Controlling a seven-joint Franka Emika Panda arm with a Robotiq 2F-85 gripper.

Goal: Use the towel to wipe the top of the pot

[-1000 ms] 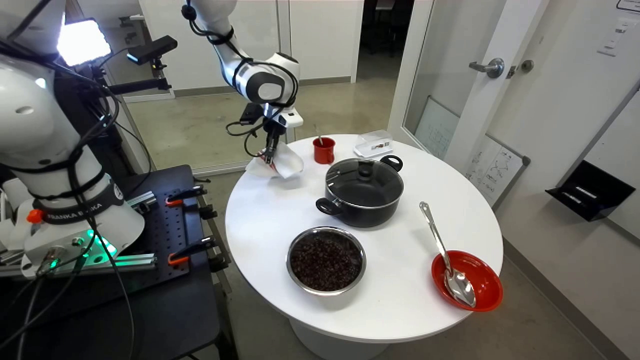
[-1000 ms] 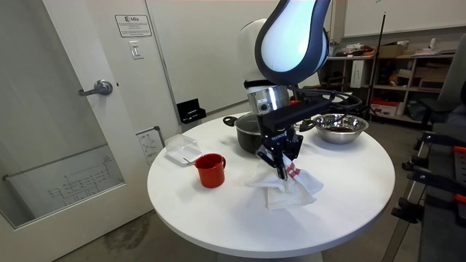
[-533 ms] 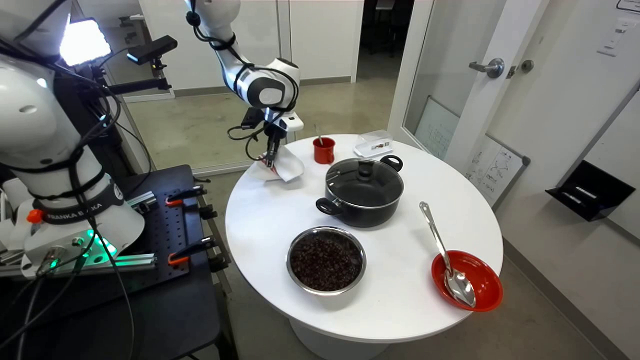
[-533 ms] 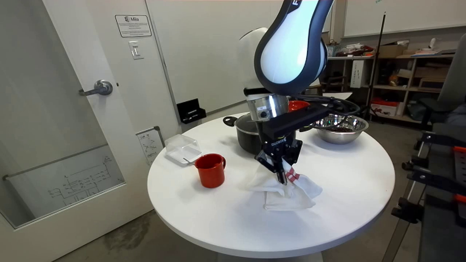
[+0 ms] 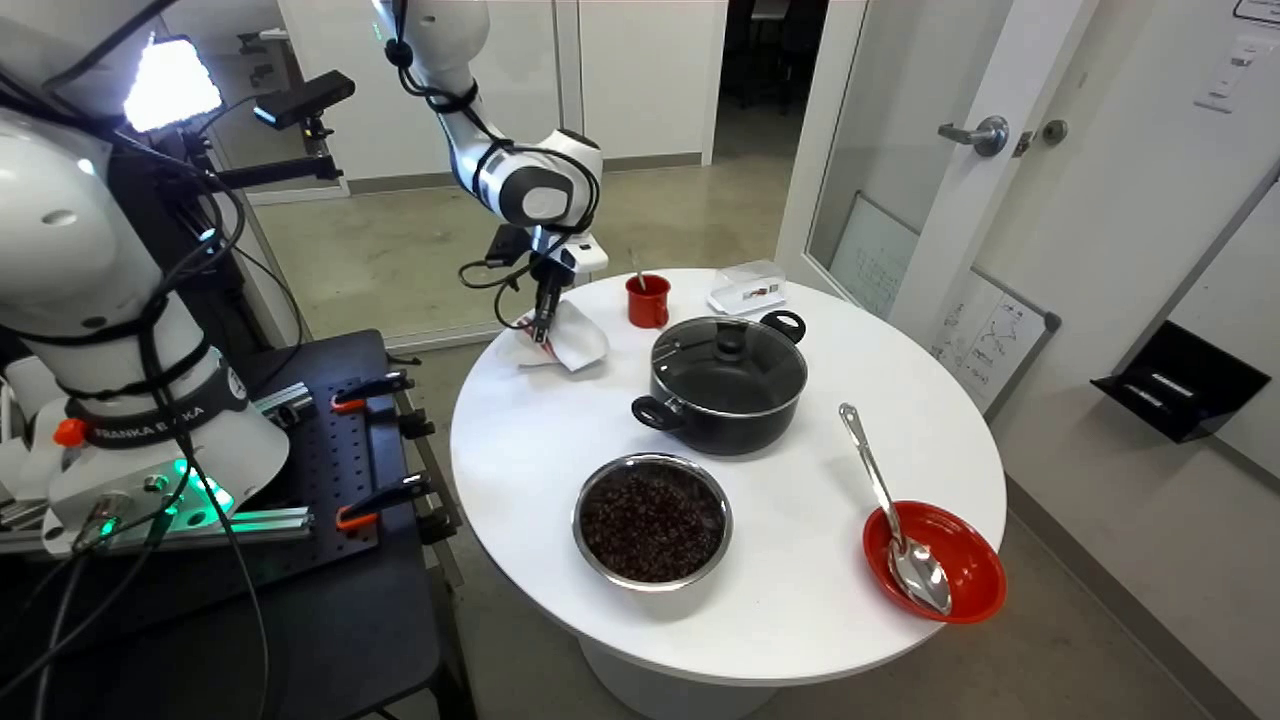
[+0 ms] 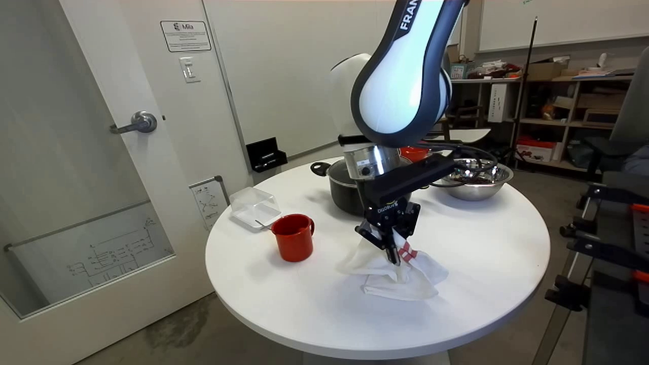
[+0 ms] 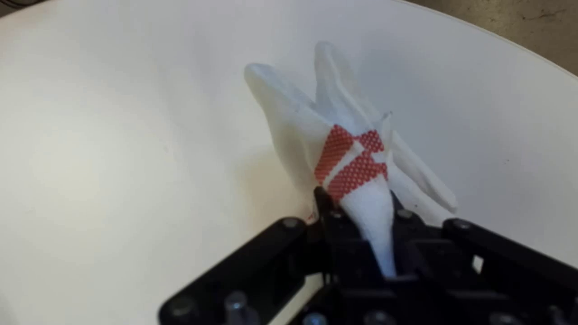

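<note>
The towel (image 6: 410,286), white with red stripes, is pinched by my gripper (image 6: 394,258). Its folds spread below and around the fingertips, down at the table surface or just above it; I cannot tell which. In the wrist view the towel (image 7: 289,106) runs up between the fingers, and the gripper (image 7: 356,198) is shut on it. The pot (image 5: 725,425), black with a glass-centred lid (image 5: 700,370), stands upright on the table, apart from towel and gripper. Seen in an exterior view, the pot (image 6: 345,198) is behind the gripper, which partly hides it.
A red cup (image 6: 295,246) with a thin handle sticking out stands near the towel, and a clear plastic box (image 6: 256,209) lies beyond it. The steel bowl (image 6: 474,192) with dark contents sits near the pot. A red bowl (image 5: 978,570) holds a large spoon (image 5: 868,465).
My gripper has come down a little with the towel in it. The towel's lower folds have shifted slightly towards the near table edge in an exterior view. The pot has not moved.
</note>
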